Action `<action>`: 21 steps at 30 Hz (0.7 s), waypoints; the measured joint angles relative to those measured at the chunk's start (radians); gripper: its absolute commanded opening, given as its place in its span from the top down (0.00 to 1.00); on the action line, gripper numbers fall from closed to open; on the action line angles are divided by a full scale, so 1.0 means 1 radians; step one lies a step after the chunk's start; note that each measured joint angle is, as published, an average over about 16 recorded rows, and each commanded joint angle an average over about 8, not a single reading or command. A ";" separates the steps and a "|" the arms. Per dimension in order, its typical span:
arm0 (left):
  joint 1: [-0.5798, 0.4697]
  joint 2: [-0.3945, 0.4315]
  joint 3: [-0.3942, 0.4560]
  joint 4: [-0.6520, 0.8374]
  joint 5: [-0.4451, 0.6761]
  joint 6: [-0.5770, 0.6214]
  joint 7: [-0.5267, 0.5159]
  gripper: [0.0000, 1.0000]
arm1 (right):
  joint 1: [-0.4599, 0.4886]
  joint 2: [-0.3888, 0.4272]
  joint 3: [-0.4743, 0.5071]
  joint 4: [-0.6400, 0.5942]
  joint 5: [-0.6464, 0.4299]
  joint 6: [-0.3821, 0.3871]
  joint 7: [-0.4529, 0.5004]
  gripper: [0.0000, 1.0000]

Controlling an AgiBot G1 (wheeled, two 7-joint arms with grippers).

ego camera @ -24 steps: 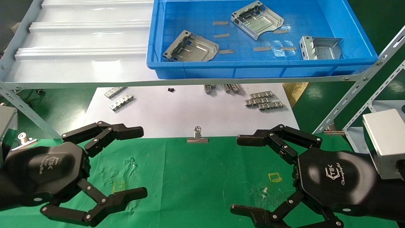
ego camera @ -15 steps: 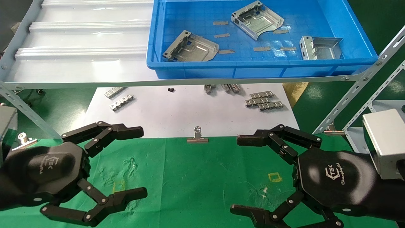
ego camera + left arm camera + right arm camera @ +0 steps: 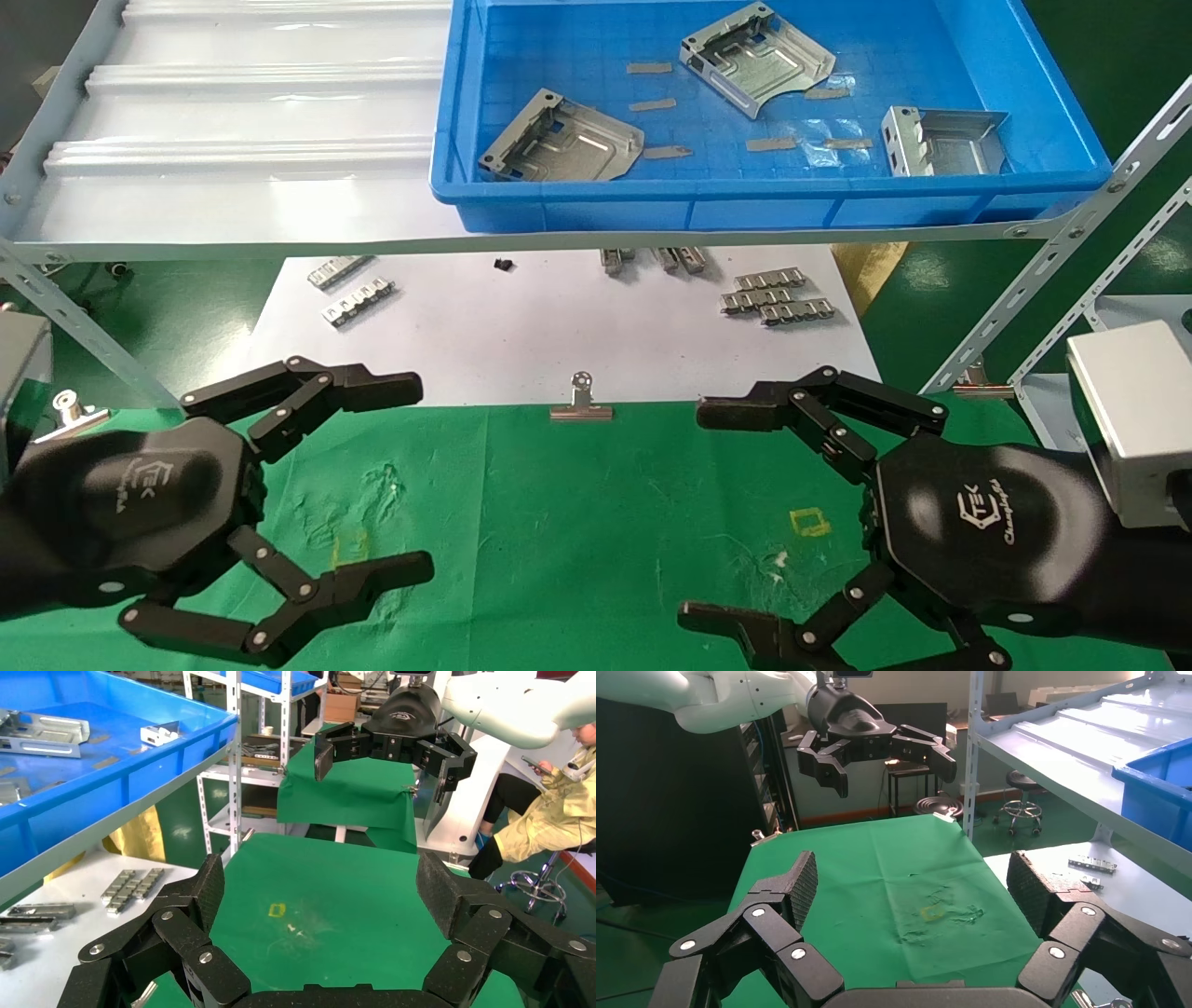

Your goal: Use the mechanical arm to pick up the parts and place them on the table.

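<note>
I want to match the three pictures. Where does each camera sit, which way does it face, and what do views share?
Head view: from the head, down onto the bright green cloth table; both open black tools show, left tool, right tool.
Left wrist view: behind the left tool, facing the right tool.
Right wrist view: behind the right tool, facing the left tool.
Shared: green table, blue plastic tray.

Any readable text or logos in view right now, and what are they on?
"TEK": white logo on the black hexagonal palm of the left gripper.
"TEK", with a cursive word beside it too blurred to read: palm of the right gripper.
Shiny silver stamped metal plates and blue plastic bin: no text visible.
</note>
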 measured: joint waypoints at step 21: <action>0.000 0.000 0.000 0.000 0.000 0.000 0.000 0.00 | 0.000 0.000 0.000 0.000 0.000 0.000 0.000 0.00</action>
